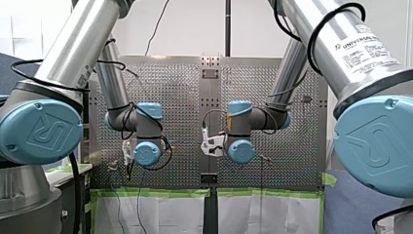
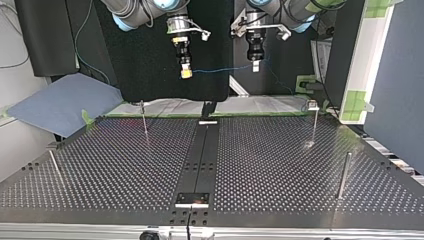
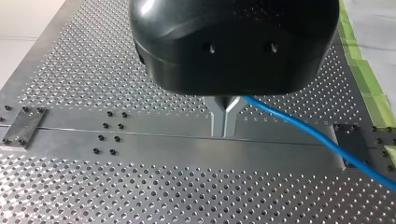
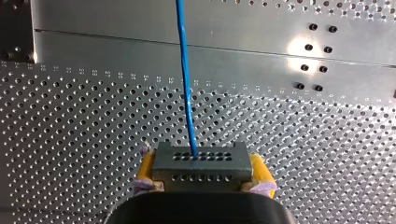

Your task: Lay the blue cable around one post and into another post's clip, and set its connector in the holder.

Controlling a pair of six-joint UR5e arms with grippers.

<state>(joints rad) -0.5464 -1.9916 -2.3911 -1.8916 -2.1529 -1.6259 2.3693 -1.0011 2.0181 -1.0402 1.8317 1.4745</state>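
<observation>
Blue cable point(image 4: 186, 70) connector point(image 4: 201, 161) in right gripper point(image 4: 204, 170)

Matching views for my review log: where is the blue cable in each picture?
Front view: cannot make it out.
Top view: cable strung in the air between right gripper and left gripper.
Left wrist view: runs from the left gripper off to one side.
Right wrist view: runs ahead from the connector.
Shared landmark: the centre strip.
</observation>
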